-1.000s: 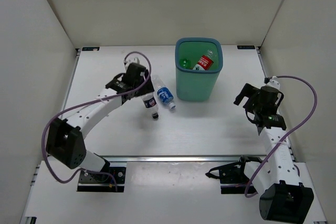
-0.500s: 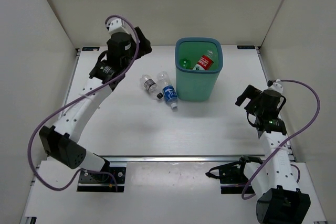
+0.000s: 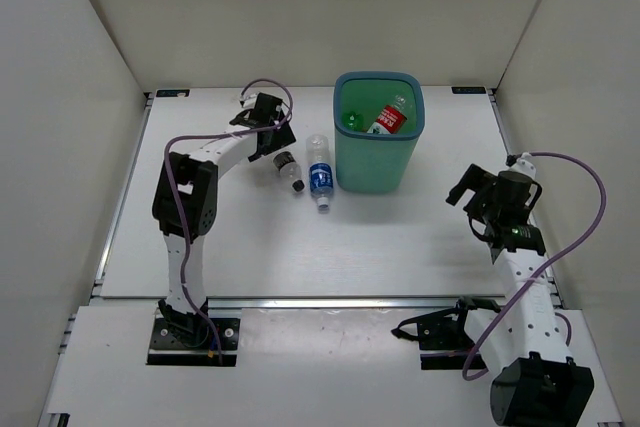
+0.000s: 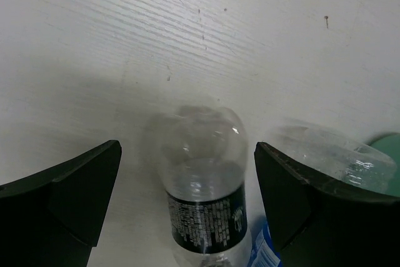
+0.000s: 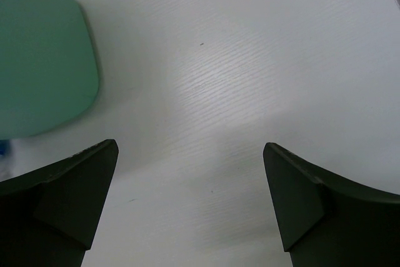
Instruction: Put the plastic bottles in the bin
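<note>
Two plastic bottles lie side by side on the table left of the bin (image 3: pixel 377 162): a clear one with a dark label (image 3: pixel 288 168) and a clear one with a blue label (image 3: pixel 319 173). My left gripper (image 3: pixel 272 137) hangs open just behind the dark-labelled bottle (image 4: pixel 203 186), whose base sits between the spread fingers without touching them; the blue-labelled bottle (image 4: pixel 328 154) lies behind the right finger. Inside the bin lie a red-labelled bottle (image 3: pixel 390 118) and a green one (image 3: pixel 350 119). My right gripper (image 3: pixel 470 188) stands open and empty over bare table (image 5: pixel 190 148), right of the bin (image 5: pixel 37 60).
White walls enclose the table on three sides. The teal bin stands at the back centre between the two arms. Purple cables loop from both arms.
The left gripper opened and let go of the dark-labelled bottle, swung up and back, then came down behind it. Both bottles shifted slightly. The right arm barely moved.
</note>
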You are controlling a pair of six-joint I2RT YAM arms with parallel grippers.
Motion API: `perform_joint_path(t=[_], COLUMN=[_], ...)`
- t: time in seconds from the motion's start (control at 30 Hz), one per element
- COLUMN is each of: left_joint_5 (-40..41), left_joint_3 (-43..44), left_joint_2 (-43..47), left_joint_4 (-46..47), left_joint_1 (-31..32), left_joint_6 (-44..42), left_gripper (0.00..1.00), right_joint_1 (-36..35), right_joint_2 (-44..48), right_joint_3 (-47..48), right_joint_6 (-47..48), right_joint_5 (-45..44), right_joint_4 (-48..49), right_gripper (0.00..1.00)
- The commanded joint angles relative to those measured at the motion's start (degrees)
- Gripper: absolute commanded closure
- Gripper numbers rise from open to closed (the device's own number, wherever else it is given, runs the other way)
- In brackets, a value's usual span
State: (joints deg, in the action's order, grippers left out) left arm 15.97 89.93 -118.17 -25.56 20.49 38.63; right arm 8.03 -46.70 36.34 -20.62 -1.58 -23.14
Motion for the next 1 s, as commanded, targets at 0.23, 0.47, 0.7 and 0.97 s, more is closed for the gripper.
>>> perform_joint_path(t=[0.23,0.47,0.7,0.97], left_joint_5=[-2.4,-5.0,-9.1,-9.4], left_joint_3=[0.5,-3.6,-13.5,-19.2], left_joint_2=[0.0,0.3,2.6,11.3], left_joint_4=[-1.0,2.6,5.3,4.4], left_joint_1=[-0.4,3.8,3.9,3.5], left_joint_6=[1.8,-4.0,-4.9,-4.4], left_gripper=[0.01,0.01,0.10,0.67], right_joint_1=[2.4,0.6,1.0,-0.8], right_joint_2=[1.4,0.6,1.9,1.3], right_joint_3=[1.8,0.6,-0.8,-0.1], right_joint_6=[-1.0,-2.2,-3.5,-3.4], right_joint_5=[-1.3,-1.7,-0.9,-1.2], right_joint_4=[-0.8,-0.2,0.3,0.6], right_gripper=[0.01,0.01,0.00,0.01])
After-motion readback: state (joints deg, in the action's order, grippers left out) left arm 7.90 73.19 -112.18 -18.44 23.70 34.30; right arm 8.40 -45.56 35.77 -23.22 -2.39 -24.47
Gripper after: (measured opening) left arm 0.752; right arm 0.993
